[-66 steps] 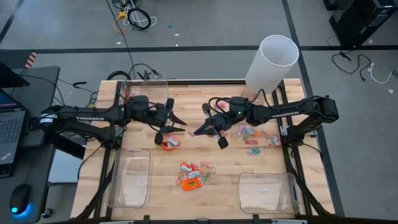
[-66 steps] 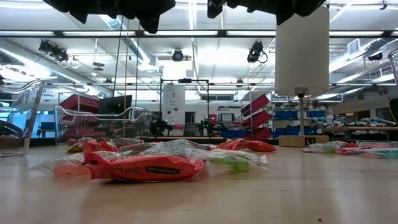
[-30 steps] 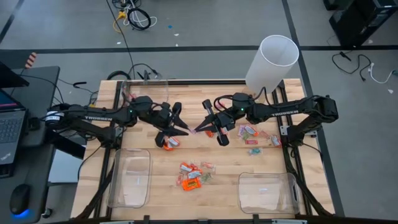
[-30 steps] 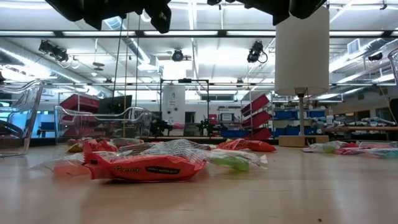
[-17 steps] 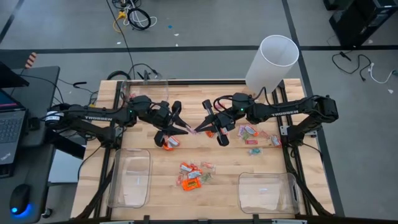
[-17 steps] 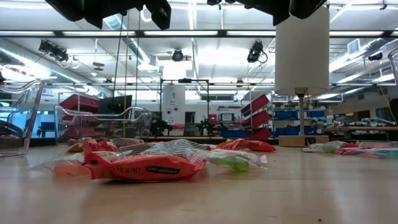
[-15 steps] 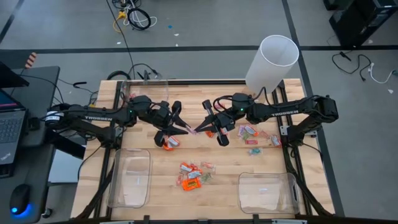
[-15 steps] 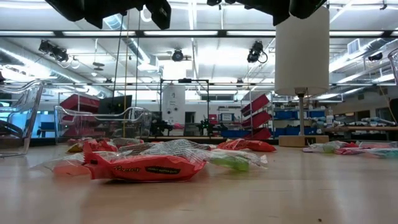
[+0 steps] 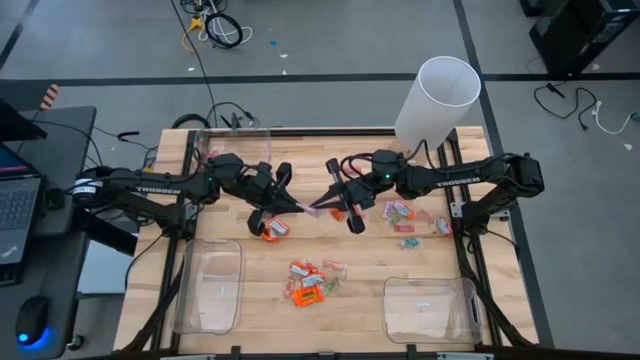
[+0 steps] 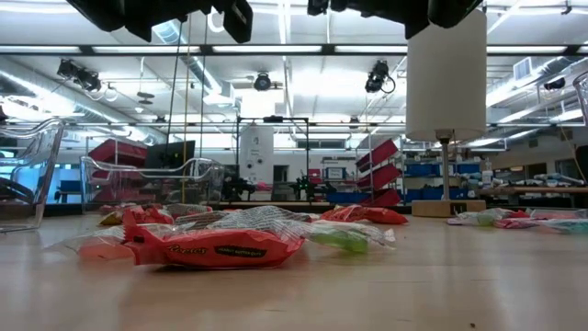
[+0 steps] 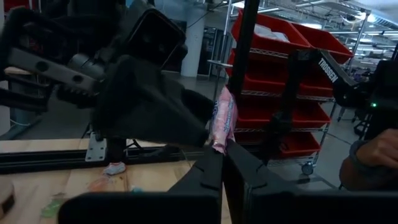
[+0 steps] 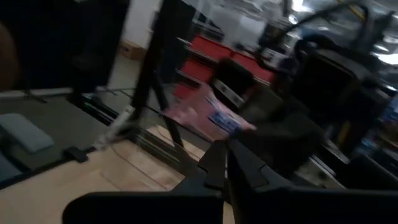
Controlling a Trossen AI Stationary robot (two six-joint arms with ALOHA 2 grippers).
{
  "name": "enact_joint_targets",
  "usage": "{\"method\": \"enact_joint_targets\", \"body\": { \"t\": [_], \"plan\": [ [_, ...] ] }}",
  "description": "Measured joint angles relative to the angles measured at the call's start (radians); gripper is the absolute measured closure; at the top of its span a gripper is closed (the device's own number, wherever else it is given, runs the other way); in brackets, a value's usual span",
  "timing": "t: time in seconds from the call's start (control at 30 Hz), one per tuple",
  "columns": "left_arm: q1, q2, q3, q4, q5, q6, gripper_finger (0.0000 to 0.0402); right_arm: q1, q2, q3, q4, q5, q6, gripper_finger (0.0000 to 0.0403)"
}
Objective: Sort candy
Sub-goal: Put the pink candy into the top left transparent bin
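A pink wrapped candy (image 9: 316, 210) hangs in the air over the table's middle, between my two grippers. My left gripper (image 9: 302, 208) comes at it from the table's left and my right gripper (image 9: 326, 207) from the right; both are shut on it. In the left wrist view the pink candy (image 11: 222, 121) stands upright above my left gripper (image 11: 222, 163). In the right wrist view it (image 12: 208, 115) lies just beyond my right gripper (image 12: 227, 152). More candy lies loose on the table: an orange piece (image 9: 273, 230), a front pile (image 9: 310, 280) and a right-hand group (image 9: 403, 213). My left gripper pinches the pink candy's lower end (image 11: 218, 147) between its two fingertips, coming roughly level from the table's left. The candy stands up from the fingertips, lifted clear of the table. My right gripper has the same candy's wrapper end (image 12: 219, 130) at its shut fingertips, coming roughly level from the table's right. The candy is clear of the table.
Clear plastic bins stand at the front left (image 9: 210, 285), front right (image 9: 430, 308) and back left (image 9: 235, 140). A tall white cylinder (image 9: 437, 100) stands at the back right. In the low view, orange candy (image 10: 216, 246) lies on the wood in the foreground.
My left gripper has shut on the pink candy that my right gripper holds up; both arms have stayed in place above the table's middle. The candy has kept where it was.
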Motion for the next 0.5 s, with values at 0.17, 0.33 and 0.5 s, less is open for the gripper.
{"method": "enact_joint_targets", "body": {
  "t": [0.17, 0.33, 0.5],
  "plan": [
    [0.0, 0.0, 0.0, 0.008, 0.0, -0.002, 0.0398, 0.0, 0.0, 0.0, -0.007, 0.059, 0.002, 0.0371],
    [0.0, -0.003, 0.0, 0.027, 0.001, -0.048, 0.0399, 0.0, 0.0, 0.0, -0.072, 0.166, 0.002, 0.0352],
    [0.004, -0.034, 0.0, 0.009, 0.002, -0.094, 0.04, 0.0, 0.0, 0.0, -0.17, 0.261, 0.002, 0.0347]
  ]
}}
